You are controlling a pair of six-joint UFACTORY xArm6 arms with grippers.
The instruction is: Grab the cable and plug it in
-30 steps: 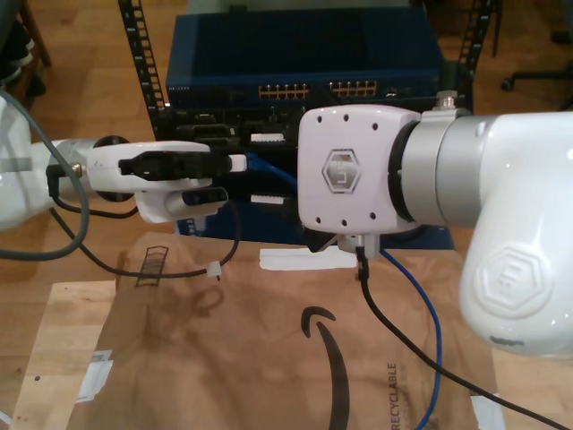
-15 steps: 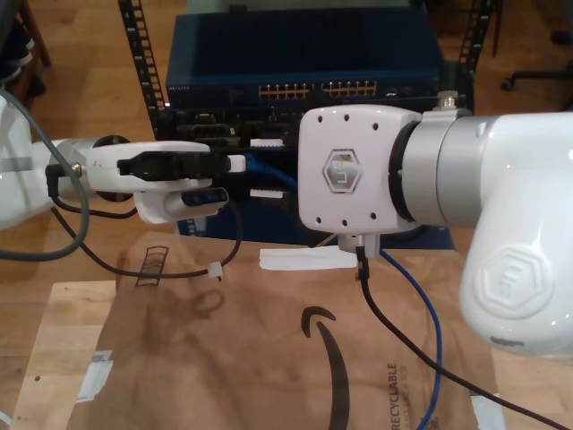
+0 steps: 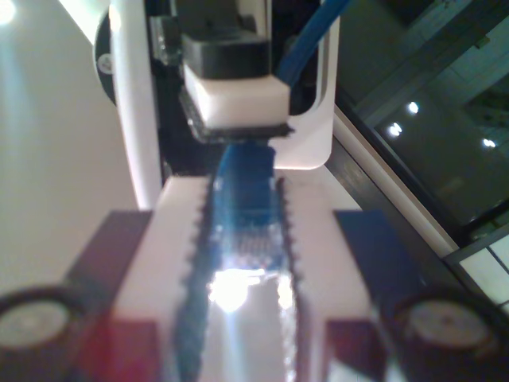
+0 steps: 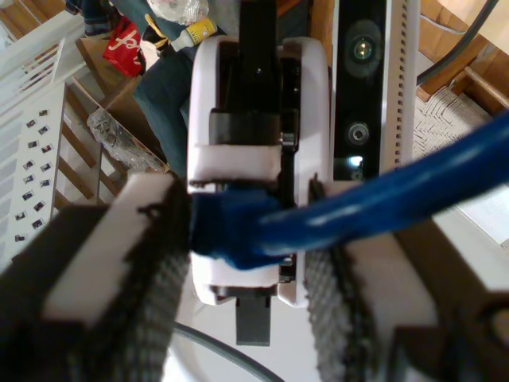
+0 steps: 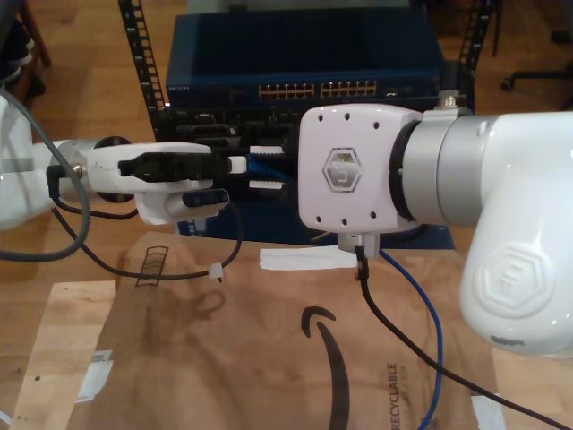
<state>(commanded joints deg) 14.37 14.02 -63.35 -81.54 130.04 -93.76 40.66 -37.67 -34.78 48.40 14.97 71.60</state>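
Both of our grippers are at the cable (image 5: pixel 269 166) in front of the blue rack unit (image 5: pixel 304 54). Our first gripper (image 3: pixel 242 239) clamps its plug end; our second gripper (image 4: pixel 246 239) is closing around the cord beside it, and the slack hangs below the rack unit.

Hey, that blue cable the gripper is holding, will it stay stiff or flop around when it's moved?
Probably floppy: the cable droops in a loose curve over the brown paper. Likely light, being thin. The short bit near its plug looks straighter, so perhaps stiffer.
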